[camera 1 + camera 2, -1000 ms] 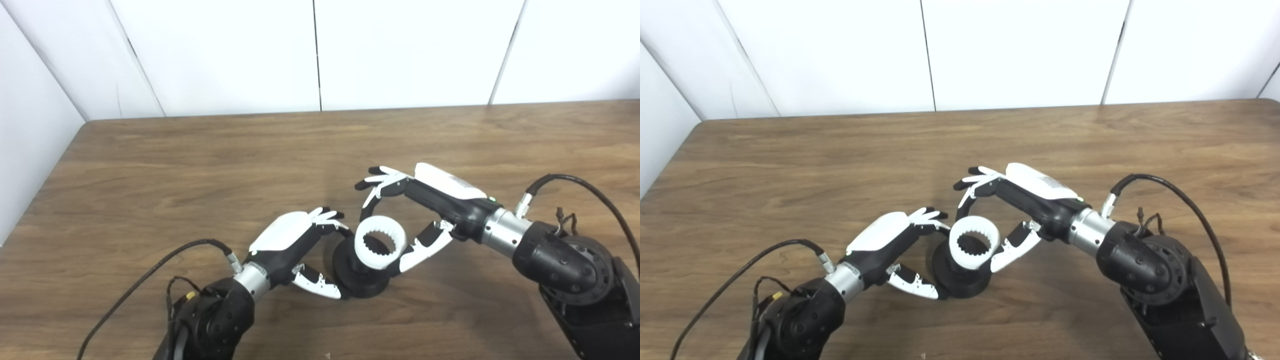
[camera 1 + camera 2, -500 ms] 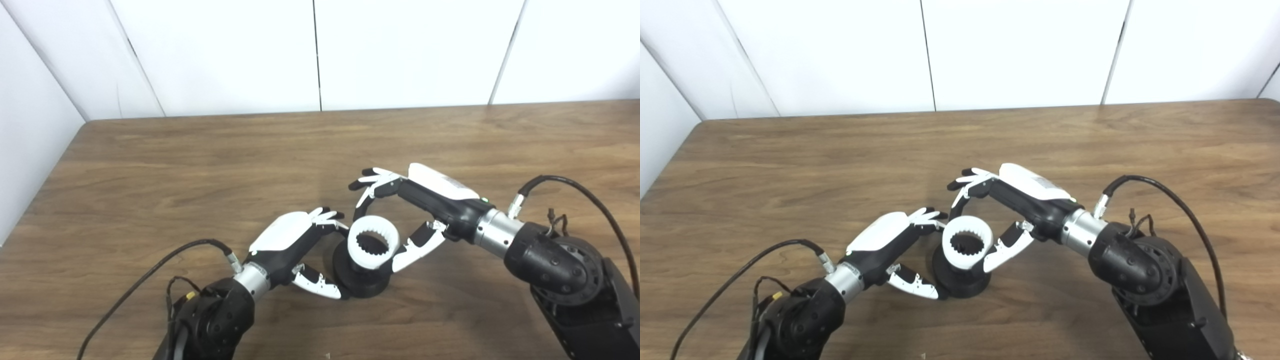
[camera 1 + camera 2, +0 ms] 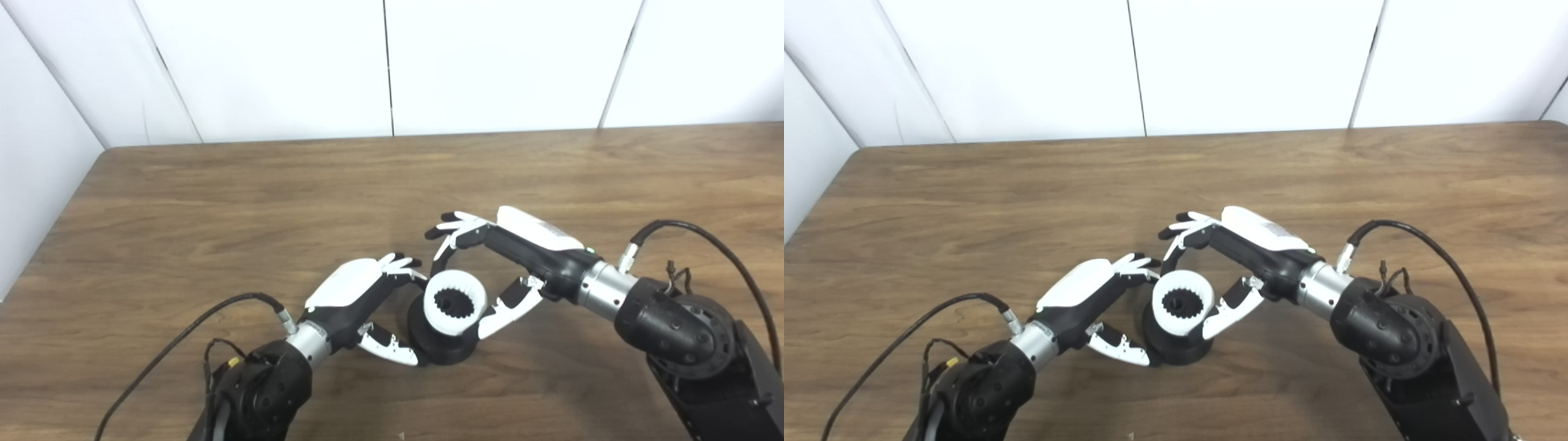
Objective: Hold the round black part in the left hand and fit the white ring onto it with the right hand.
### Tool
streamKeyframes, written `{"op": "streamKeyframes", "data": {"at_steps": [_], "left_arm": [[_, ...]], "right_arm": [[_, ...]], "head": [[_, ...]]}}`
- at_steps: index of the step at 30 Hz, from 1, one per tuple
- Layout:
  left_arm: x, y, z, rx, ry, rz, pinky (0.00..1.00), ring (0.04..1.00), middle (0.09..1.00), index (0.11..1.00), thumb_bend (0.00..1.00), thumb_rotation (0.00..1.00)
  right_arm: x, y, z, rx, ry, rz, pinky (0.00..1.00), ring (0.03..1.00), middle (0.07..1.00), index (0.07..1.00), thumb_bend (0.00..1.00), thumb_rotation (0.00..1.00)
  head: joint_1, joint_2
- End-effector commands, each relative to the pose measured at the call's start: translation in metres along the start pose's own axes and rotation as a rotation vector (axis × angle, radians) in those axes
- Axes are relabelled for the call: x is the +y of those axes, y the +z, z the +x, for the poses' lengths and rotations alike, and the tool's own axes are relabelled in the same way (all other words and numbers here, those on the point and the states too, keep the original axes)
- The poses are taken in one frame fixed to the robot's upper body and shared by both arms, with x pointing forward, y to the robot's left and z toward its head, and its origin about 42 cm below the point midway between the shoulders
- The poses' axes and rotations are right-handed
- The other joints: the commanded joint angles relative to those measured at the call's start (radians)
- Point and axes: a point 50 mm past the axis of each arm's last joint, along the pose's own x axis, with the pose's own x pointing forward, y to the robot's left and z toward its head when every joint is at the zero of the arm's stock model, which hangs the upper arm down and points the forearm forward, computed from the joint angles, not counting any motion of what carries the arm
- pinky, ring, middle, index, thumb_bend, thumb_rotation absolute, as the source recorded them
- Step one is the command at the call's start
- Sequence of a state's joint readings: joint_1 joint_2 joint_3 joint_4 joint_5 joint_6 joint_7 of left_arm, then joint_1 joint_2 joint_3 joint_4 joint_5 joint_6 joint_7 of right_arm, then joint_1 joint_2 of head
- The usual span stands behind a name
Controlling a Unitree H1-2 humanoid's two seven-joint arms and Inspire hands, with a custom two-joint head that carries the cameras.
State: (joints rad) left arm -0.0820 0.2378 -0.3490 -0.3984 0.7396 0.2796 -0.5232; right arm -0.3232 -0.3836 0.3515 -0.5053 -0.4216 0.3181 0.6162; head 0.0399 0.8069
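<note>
Left hand [image 3: 361, 300] grips the round black part [image 3: 442, 343] on the tabletop [image 3: 245, 202] as right hand [image 3: 490, 263], clasping the white ring [image 3: 456, 303], risks jamming it if tilted.

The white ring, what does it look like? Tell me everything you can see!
The white ring is round, looks like smooth plastic, and has little teeth all around its inside. It sits tilted over the middle of the round black part, whose dark centre shows through the hole. The right hand holds it, fingers at the far side and thumb at the near side. The left hand grips the black part beside it.
</note>
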Motion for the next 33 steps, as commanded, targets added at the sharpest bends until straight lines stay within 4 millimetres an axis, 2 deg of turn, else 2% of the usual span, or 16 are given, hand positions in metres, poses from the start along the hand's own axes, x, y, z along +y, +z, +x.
{"op": "streamKeyframes", "data": {"at_steps": [1,15,33], "left_arm": [[0.0097,0.0093,-0.0010,-0.035,0.031,0.017,0.90,1.000,0.952,0.748,0.91,0.24],[0.0093,0.0115,-0.0016,-0.040,0.033,0.020,0.91,1.000,0.950,0.749,0.91,0.25],[0.0067,0.0111,-0.0007,-0.036,0.033,0.014,0.91,1.000,0.950,0.748,0.92,0.23]], "right_arm": [[-0.0072,0.0050,0.0014,-0.041,-0.040,-0.042,0.81,0.969,0.869,0.492,0.52,0.16],[-0.0036,-0.0008,0.0016,-0.033,-0.048,-0.023,0.82,0.974,0.871,0.492,0.52,0.16],[-0.0112,0.0044,0.0068,-0.038,-0.074,-0.019,0.82,0.976,0.872,0.493,0.52,0.16]], "head": [[0.001,0.000],[0.004,0.002],[0.002,0.002]]}}
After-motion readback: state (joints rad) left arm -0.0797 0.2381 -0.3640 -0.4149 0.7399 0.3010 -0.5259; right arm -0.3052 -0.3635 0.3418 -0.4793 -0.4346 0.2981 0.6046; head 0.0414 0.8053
